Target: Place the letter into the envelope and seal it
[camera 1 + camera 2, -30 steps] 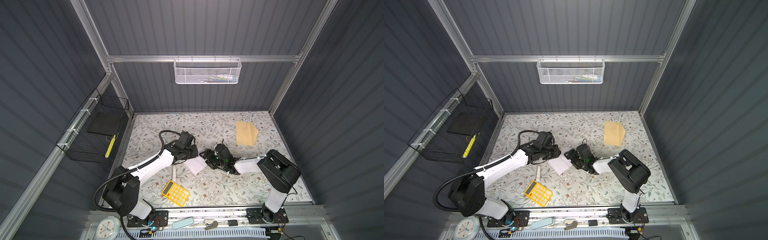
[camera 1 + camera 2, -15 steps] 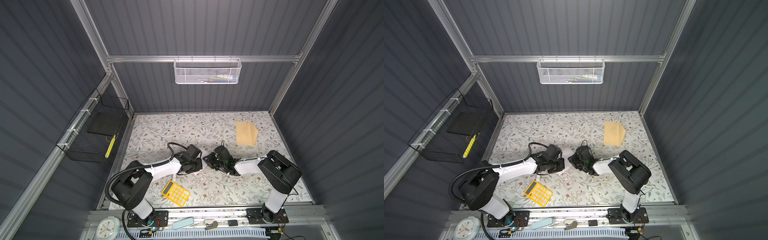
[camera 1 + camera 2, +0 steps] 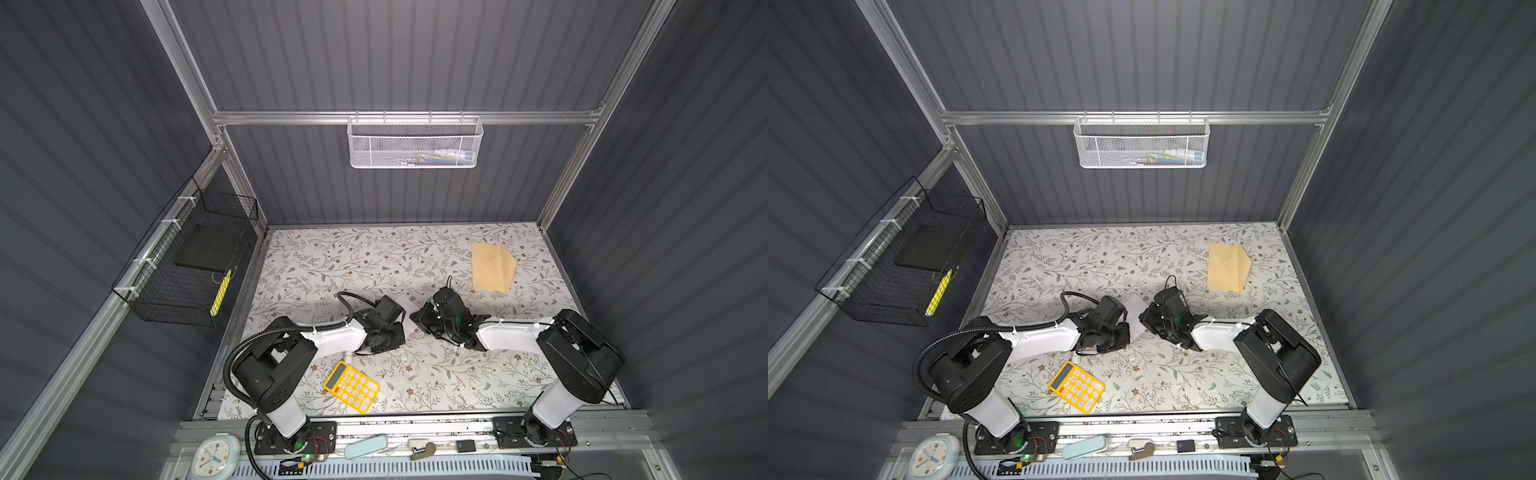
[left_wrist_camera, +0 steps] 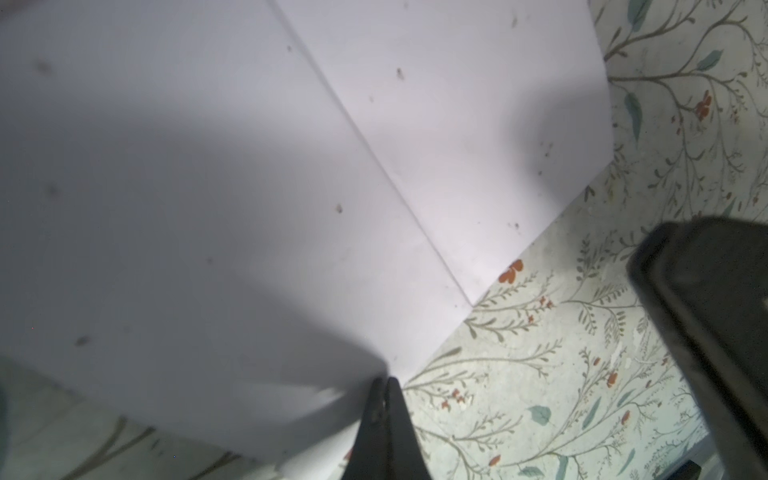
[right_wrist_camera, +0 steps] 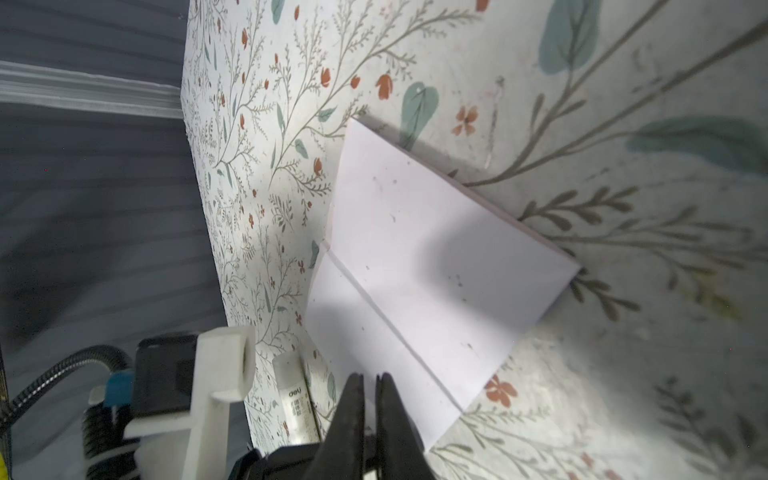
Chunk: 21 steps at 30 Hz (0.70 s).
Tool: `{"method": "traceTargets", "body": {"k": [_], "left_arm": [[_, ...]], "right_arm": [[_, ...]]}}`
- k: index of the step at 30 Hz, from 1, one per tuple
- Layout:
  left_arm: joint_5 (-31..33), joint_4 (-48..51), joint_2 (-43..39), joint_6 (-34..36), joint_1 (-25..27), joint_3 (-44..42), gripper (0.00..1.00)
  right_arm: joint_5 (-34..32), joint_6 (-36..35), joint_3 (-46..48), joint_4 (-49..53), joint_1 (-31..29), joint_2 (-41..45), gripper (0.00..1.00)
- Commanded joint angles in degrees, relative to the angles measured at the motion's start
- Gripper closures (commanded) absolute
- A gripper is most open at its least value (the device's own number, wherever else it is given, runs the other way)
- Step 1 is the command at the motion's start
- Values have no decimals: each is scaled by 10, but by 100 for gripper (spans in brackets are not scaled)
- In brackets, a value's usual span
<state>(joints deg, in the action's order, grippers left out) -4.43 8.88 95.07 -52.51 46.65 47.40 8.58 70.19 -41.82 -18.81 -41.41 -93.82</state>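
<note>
The letter (image 3: pixel 408 311), a white creased sheet, lies mid-table between my two grippers in both top views (image 3: pixel 1135 312). In the left wrist view it (image 4: pixel 291 187) fills the frame, and my left gripper (image 4: pixel 384 380) is shut on its edge, which looks slightly raised. My right gripper (image 5: pixel 370 378) is closed to a thin gap in the air over the letter's (image 5: pixel 415 270) opposite edge, with white paper showing between the fingers. The tan envelope (image 3: pixel 492 268) lies flat at the back right, flap open, apart from both grippers (image 3: pixel 1227 266).
A white glue-stick tube (image 5: pixel 293 399) lies beside the letter, half under the left arm (image 3: pixel 347 356). A yellow calculator (image 3: pixel 352 387) sits near the front edge. A white mesh basket (image 3: pixel 415 143) hangs on the back wall, a black wire basket (image 3: pixel 187 266) on the left wall.
The left arm has swung in and down over the letter's left side and its jaws have shut. The right gripper's jaws have closed from wide open to a thin gap in the air above the letter.
</note>
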Motion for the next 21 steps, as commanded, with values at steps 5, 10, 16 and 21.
{"method": "traceTargets", "body": {"k": [5,10,16,21], "left_arm": [[11,30,3,-3,9,-31,100],[10,30,1,-1,9,-34,100],[9,26,4,1,9,-35,100],[10,26,8,4,9,-28,100]], "right_arm": [[63,-63,-31,83,-4,4,100],[92,-58,-25,87,-10,-15,100],[101,-57,-27,90,-22,-25,100],[97,-55,-26,102,-23,-35,100]]}}
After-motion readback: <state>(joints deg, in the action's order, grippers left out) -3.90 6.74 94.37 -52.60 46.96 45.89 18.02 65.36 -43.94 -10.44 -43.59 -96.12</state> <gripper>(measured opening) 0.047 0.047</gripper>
